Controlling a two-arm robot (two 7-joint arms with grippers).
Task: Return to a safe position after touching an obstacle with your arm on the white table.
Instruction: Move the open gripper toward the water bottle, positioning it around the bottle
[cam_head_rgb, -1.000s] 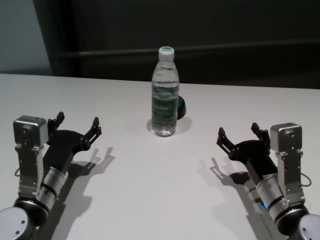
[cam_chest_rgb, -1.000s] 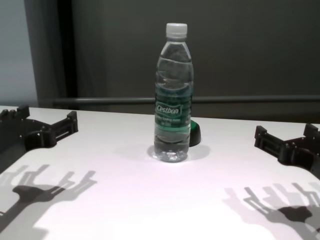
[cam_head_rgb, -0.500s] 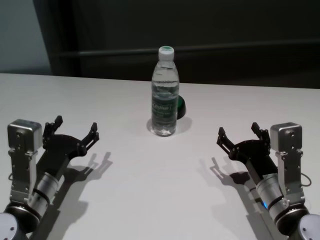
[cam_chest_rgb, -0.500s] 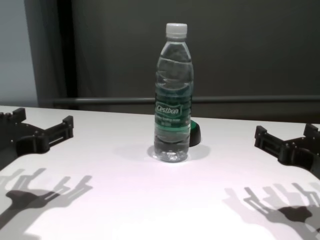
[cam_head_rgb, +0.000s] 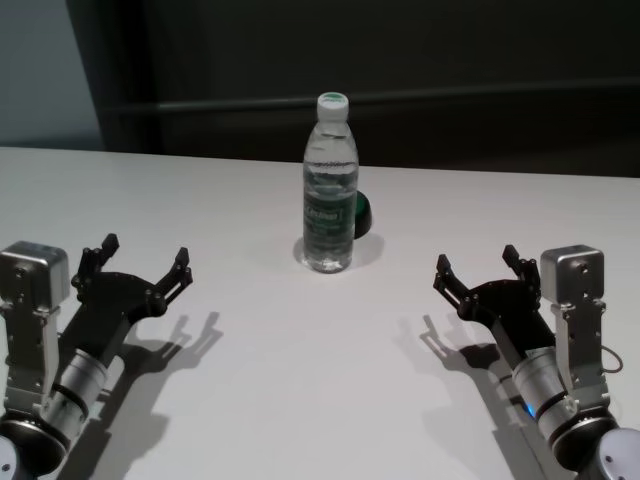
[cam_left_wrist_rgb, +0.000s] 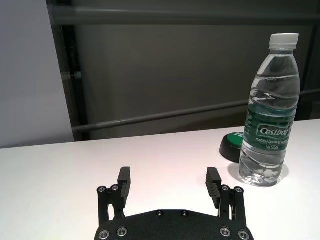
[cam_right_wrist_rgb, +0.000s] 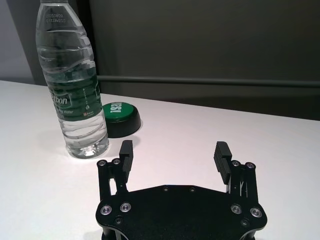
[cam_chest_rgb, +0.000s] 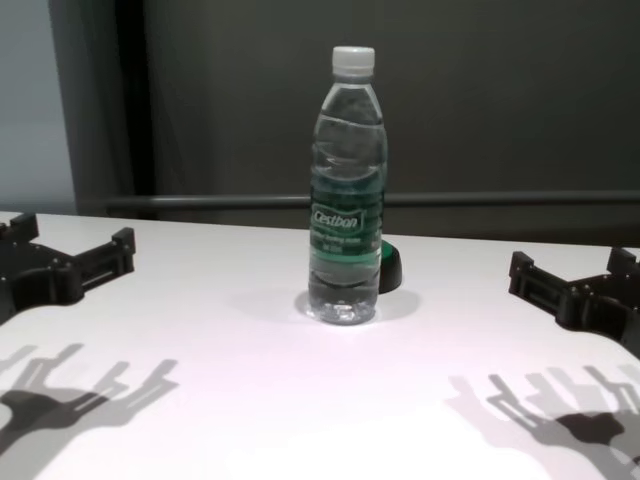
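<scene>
The tall clear plastic water bottle (cam_head_rgb: 330, 186) stands upright; both spread-open, empty claws, left claw (cam_head_rgb: 138, 260) and right claw (cam_head_rgb: 480, 265), flank it well apart; a careless inward swing could topple it.

The bottle (cam_head_rgb: 330, 190) is clear, glossy plastic with a white ribbed cap (cam_head_rgb: 332, 102). The desk (cam_head_rgb: 300, 380) is smooth, matt white. Both grippers' fingers (cam_right_wrist_rgb: 126, 152) look matt black, ridged plastic.
</scene>
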